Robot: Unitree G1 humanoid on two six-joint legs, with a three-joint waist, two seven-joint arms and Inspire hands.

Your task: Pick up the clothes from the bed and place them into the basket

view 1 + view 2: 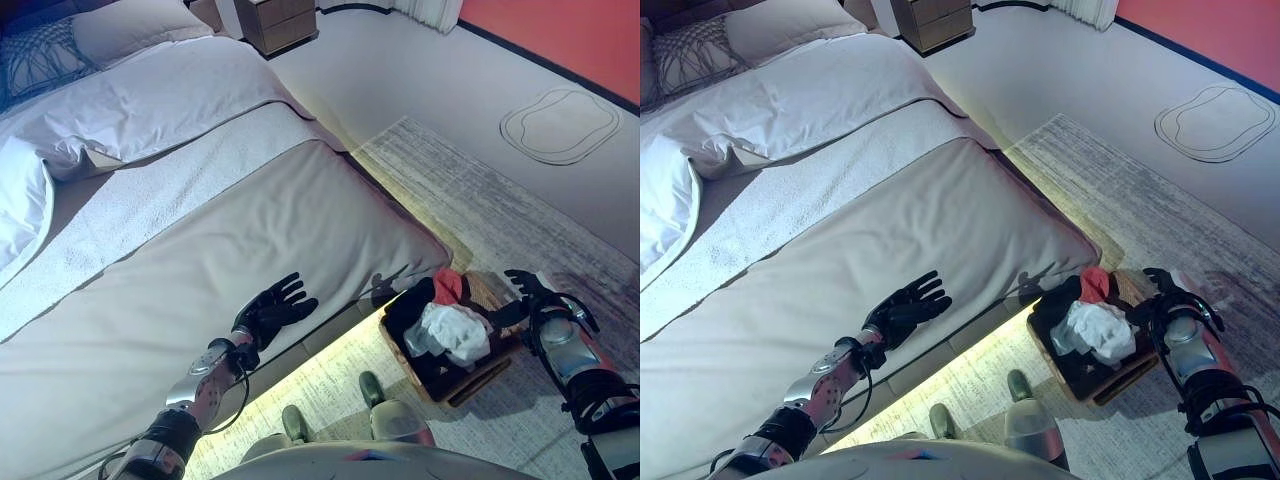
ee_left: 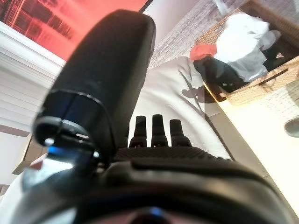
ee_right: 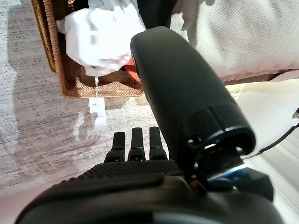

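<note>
A wicker basket [image 1: 466,383] stands on the rug at the bed's foot corner. It holds a white garment [image 1: 456,331], a red one [image 1: 449,286] and black clothes [image 1: 410,303]. The basket also shows in the left wrist view [image 2: 254,86] and the right wrist view [image 3: 70,77]. My left hand [image 1: 273,310] is open and empty, fingers straight, over the beige bedspread [image 1: 200,270] near the bed's edge. My right hand [image 1: 540,295] is open and empty, just right of the basket above the rug.
White pillows [image 1: 20,205] and a folded duvet [image 1: 150,100] lie at the head of the bed. A wooden nightstand [image 1: 278,22] stands beyond. A grey rug [image 1: 520,220] lies under the basket. A small shaped mat [image 1: 558,124] lies on the floor at the far right.
</note>
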